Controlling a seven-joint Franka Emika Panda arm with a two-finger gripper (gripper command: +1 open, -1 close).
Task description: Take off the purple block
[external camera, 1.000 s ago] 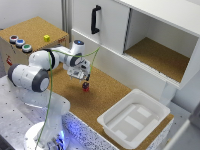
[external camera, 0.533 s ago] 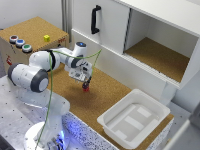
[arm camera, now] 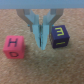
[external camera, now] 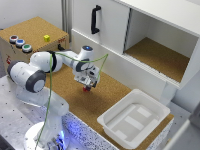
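Observation:
In the wrist view the purple block (arm camera: 58, 36), a dark cube with a yellow letter, lies on the cork surface beside a small red cube (arm camera: 14, 46). My gripper (arm camera: 40, 39) hangs between the two cubes with its fingers pressed together and nothing between them. The purple block sits right against one finger. In the exterior view my gripper (external camera: 88, 85) points down over the cork floor, with the red cube (external camera: 86, 90) just under it. The purple block is visible there.
A white tray (external camera: 150, 107) stands on the exterior view's right. A cork-topped box (external camera: 30, 30) at the back left carries a small yellow cube (external camera: 46, 38) and three coloured knobs (external camera: 20, 43). A white cabinet with a black handle (external camera: 95, 19) and an open shelf (external camera: 155, 55) stands behind.
The gripper has shifted very slightly toward the exterior view's right. The red cube has not moved.

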